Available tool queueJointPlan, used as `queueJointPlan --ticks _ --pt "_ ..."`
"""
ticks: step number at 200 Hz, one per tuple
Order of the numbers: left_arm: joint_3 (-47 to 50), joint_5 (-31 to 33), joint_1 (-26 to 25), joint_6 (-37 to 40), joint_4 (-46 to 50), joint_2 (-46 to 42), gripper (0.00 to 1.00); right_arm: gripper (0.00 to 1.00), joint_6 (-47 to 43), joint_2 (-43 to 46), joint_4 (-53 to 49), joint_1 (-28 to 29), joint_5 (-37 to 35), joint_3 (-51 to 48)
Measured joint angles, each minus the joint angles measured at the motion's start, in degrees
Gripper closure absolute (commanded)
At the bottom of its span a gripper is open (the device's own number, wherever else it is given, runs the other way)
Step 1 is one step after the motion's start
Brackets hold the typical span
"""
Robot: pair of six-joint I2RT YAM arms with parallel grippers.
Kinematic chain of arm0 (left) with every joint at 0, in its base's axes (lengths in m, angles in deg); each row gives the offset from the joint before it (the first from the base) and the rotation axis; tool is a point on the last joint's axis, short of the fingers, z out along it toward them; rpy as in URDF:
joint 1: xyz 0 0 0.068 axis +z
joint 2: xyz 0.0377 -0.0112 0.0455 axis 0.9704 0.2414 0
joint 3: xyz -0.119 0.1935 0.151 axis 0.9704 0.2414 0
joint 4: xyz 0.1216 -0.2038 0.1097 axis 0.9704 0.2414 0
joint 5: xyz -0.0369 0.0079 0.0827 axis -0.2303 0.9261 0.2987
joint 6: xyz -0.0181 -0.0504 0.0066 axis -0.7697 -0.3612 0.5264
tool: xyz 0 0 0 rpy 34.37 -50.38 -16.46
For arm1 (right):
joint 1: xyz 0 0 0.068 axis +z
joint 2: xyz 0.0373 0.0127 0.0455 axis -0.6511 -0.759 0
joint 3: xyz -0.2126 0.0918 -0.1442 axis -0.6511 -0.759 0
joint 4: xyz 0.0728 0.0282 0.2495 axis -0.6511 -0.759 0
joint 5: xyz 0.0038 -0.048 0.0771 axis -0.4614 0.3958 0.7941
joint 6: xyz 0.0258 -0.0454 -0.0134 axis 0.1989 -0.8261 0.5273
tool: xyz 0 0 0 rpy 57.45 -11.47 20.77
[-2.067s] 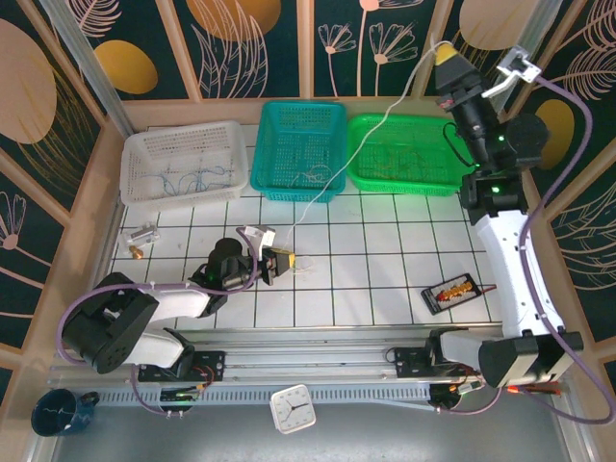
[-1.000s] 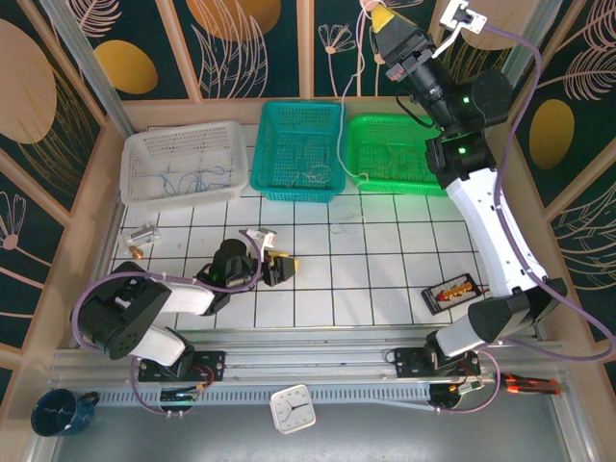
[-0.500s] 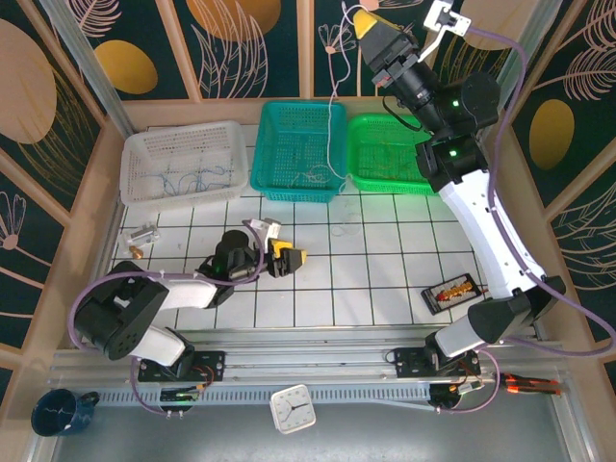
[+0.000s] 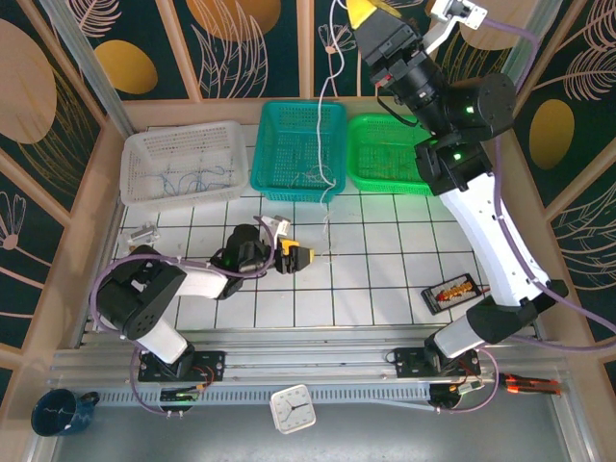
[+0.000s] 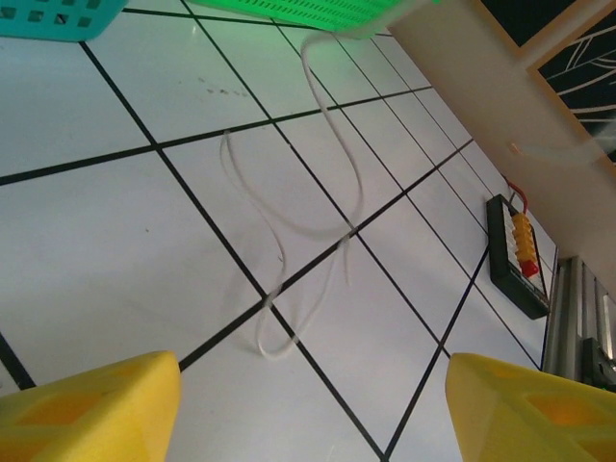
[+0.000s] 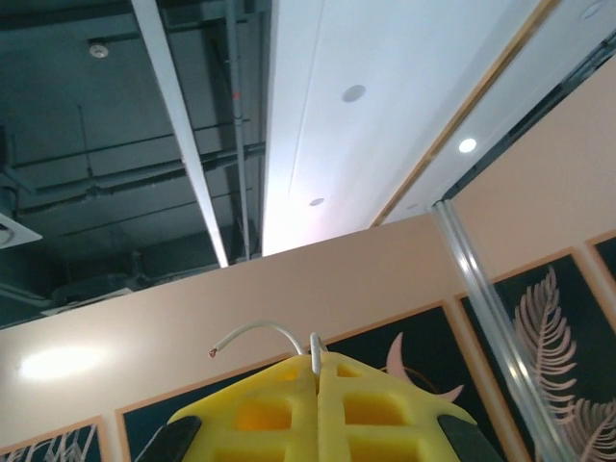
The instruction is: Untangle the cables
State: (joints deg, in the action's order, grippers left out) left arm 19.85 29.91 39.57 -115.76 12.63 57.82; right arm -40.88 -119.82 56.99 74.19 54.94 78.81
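Observation:
One white cable [image 4: 330, 115] hangs from my right gripper [image 4: 361, 12], which is raised high above the teal basket [image 4: 300, 144]. In the right wrist view the yellow pads [image 6: 279, 409] are shut on this cable [image 6: 315, 351], and a short bare-tipped end curls out to the left. The cable's lower end lies looped on the tiles [image 5: 289, 241], just ahead of my left gripper [image 5: 313, 414]. The left gripper [image 4: 300, 257] hovers low over the table, open, with nothing between its fingers. More thin cables lie in the white basket [image 4: 183, 178] and in the teal basket.
The white basket, the teal basket and a green basket [image 4: 399, 154] line the back of the table. A black connector board [image 4: 452, 291] lies at the right. A small metal part [image 4: 142, 234] sits at the left. A wooden wall edges the table.
My right gripper swung left and higher, and the white cable went with it, its lower end now further right. The left gripper opened wider and edged right.

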Motion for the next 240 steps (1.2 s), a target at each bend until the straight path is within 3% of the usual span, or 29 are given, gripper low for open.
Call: queueJointPlan --ticks 84,97,116,131,178,240 --pt "-4.70 0.00 0.00 0.20 -0.74 5.05 0.28 1.00 -2.40 -1.36 -0.20 7.37 -0.87 1.62" --pt "-5.09 -0.02 0.00 0.17 -1.57 5.86 0.41 1.00 -2.80 -1.38 -0.24 8.28 -1.01 1.62" --pt "-5.27 -0.22 0.02 -0.02 -2.45 6.51 0.77 1.00 -3.72 -1.36 -0.66 9.01 -1.05 1.62" --pt "-5.27 -0.42 0.02 -0.13 -3.02 6.64 1.00 1.00 -4.70 -1.36 -1.29 9.09 -1.46 1.62" --pt "-3.41 1.25 0.02 -1.03 -5.22 6.69 1.00 1.00 -8.87 0.42 -3.76 6.01 -4.76 0.50" --pt "6.23 10.82 0.02 -2.64 -4.44 1.84 1.00 1.00 -9.70 8.61 -4.17 -14.08 -10.82 -4.74"
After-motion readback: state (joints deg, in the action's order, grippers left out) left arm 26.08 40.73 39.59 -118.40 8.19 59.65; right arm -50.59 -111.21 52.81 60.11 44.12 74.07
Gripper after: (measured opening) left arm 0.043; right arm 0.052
